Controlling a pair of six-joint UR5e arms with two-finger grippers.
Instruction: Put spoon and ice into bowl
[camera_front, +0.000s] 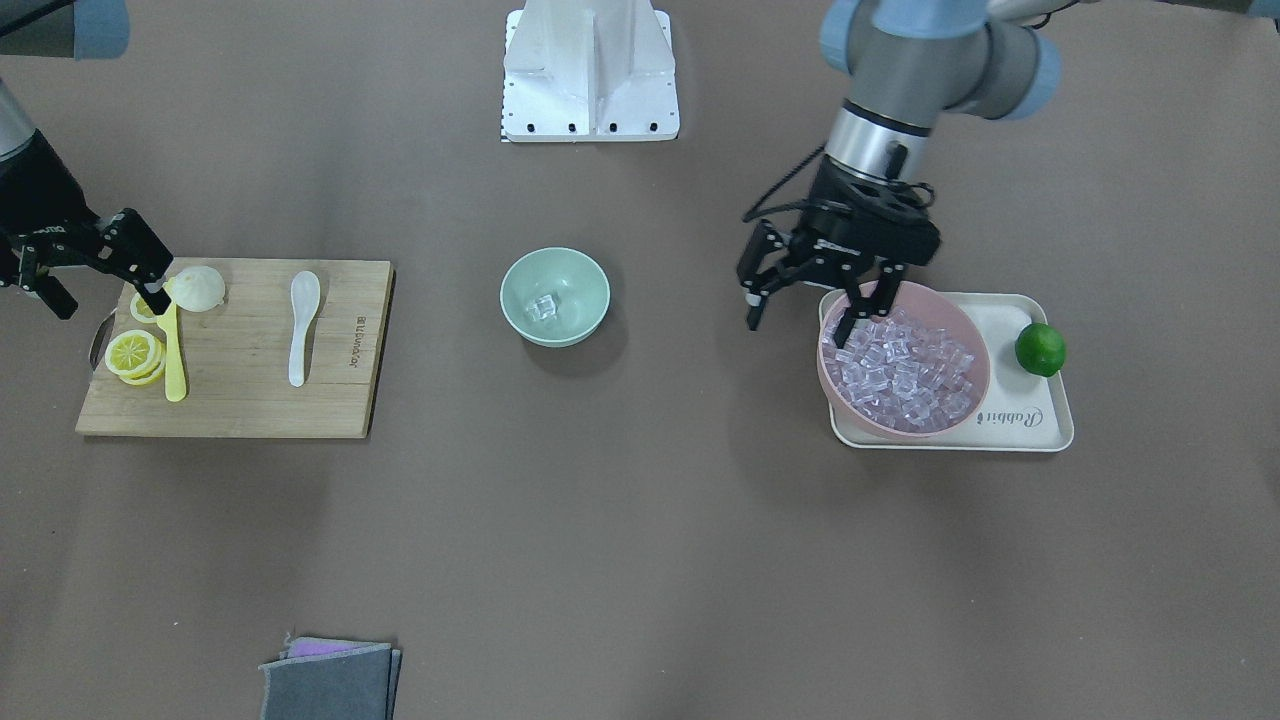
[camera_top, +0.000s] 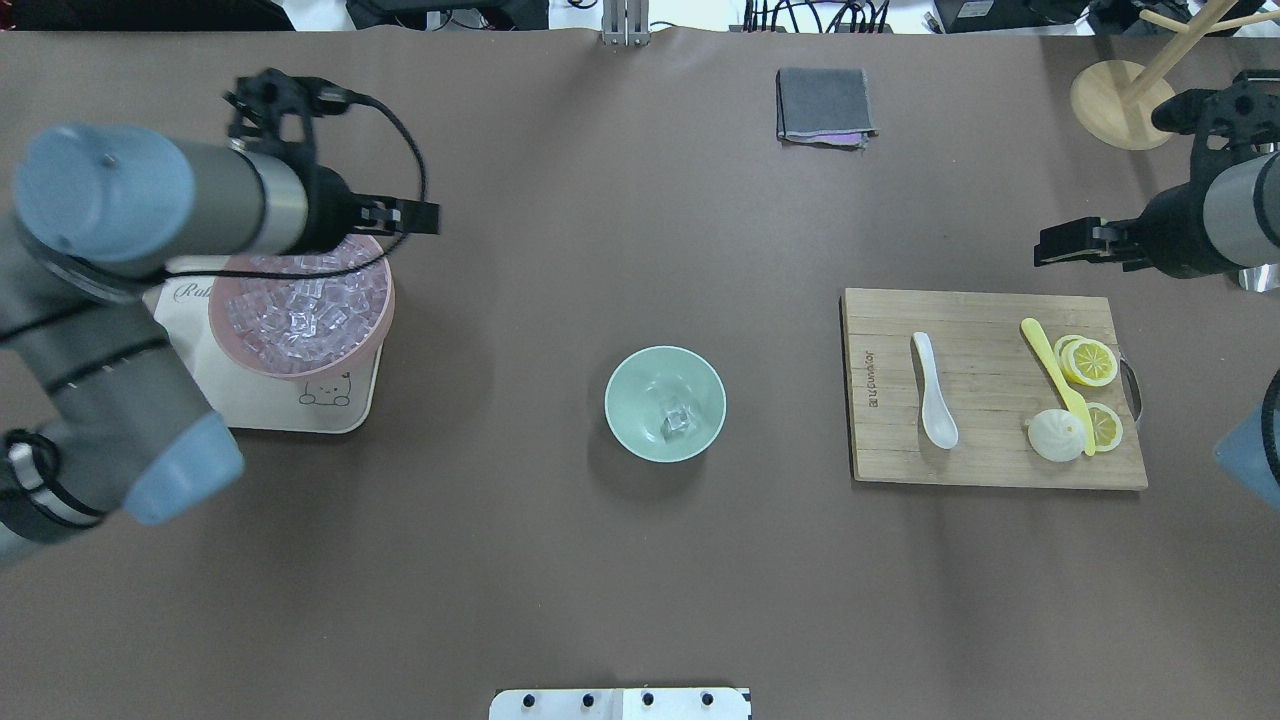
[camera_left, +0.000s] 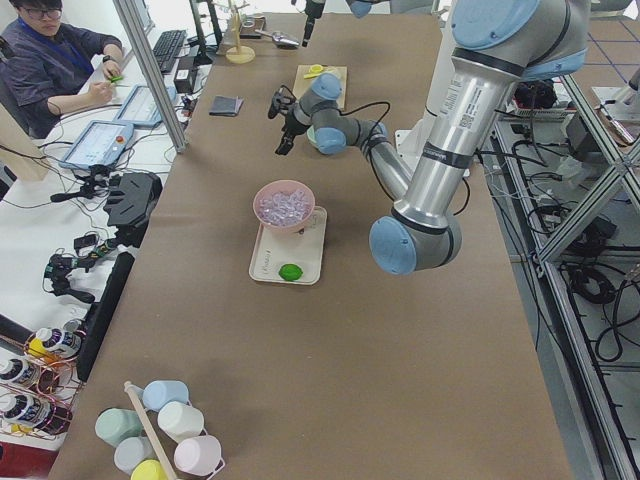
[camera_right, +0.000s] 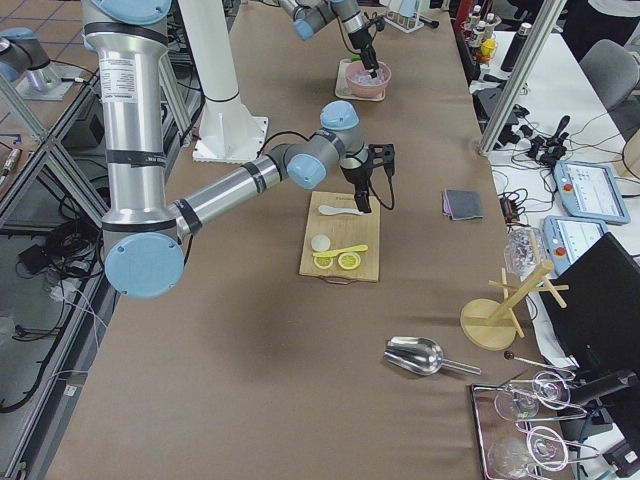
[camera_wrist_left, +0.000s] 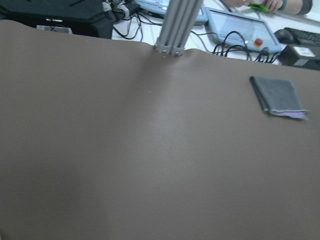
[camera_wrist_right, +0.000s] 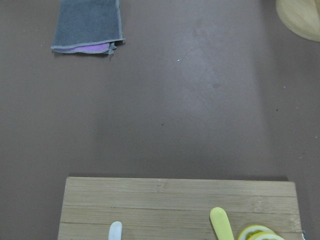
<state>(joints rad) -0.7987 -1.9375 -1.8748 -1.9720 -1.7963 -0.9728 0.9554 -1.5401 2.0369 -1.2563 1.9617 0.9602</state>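
The mint-green bowl (camera_front: 555, 295) stands at the table's middle with a clear ice cube or two (camera_front: 543, 308) inside; it also shows in the overhead view (camera_top: 665, 403). The white spoon (camera_front: 302, 325) lies on the wooden cutting board (camera_front: 240, 405), scoop towards the robot. Several more ice cubes (camera_front: 905, 372) fill the pink bowl (camera_front: 970, 340). My left gripper (camera_front: 798, 328) is open and empty, one finger over the pink bowl's rim, the other outside it. My right gripper (camera_front: 110, 303) is open and empty at the board's outer end, away from the spoon.
The pink bowl sits on a cream tray (camera_front: 1045, 425) beside a lime (camera_front: 1040, 349). A yellow plastic knife (camera_front: 174, 350), lemon slices (camera_front: 134, 355) and a round white object (camera_front: 200, 287) lie on the board. A grey cloth (camera_top: 825, 105) lies at the far edge.
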